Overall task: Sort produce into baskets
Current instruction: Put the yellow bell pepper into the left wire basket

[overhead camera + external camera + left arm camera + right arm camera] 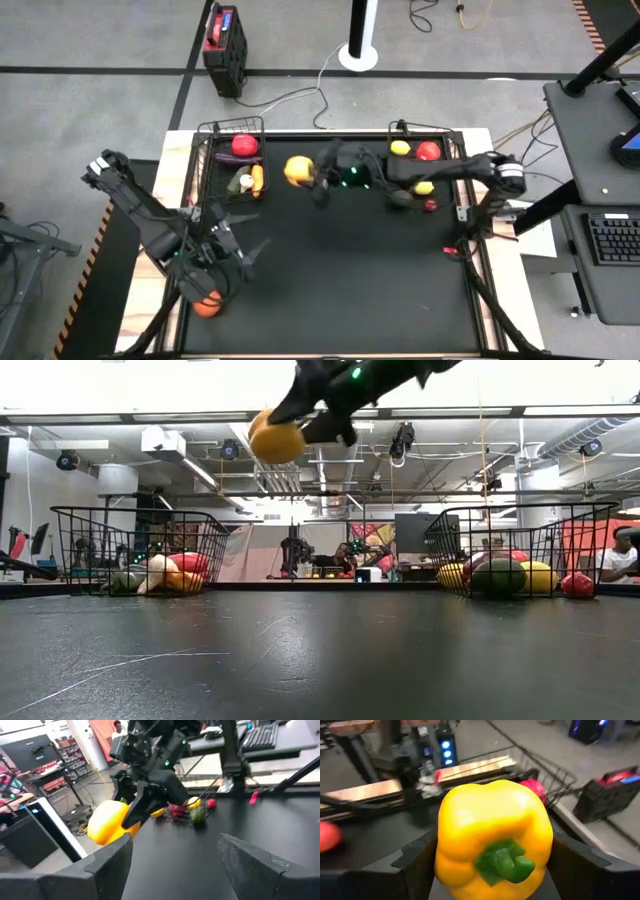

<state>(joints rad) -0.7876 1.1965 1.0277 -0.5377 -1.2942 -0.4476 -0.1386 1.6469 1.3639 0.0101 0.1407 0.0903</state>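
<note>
My right gripper [306, 176] is shut on a yellow pepper [297, 170] with a green stem [505, 862], held high over the table's far middle between the two black wire baskets. The pepper also shows in the low view [277, 440] and the left wrist view [107, 822]. The left basket [205, 150] holds a red tomato [243, 145], a carrot [257, 179] and other pieces. The right basket [455, 150] holds a lemon [400, 148], a red tomato [428, 151] and more. My left gripper [255, 250] is open and empty at the near left. My right gripper pinches the yellow pepper by two opposite sides [442, 855] between its two fingers [417, 860]. The fingers reach in from the table's right, slanting down a little. The pepper is lifted well clear of the table, its stem end turned back toward the wrist.
An orange lies at the near left by the left arm's base. A small red piece [430, 206] lies just outside the right basket. A red-and-black box [225, 38] and a white pole base [358, 55] stand on the floor beyond the table.
</note>
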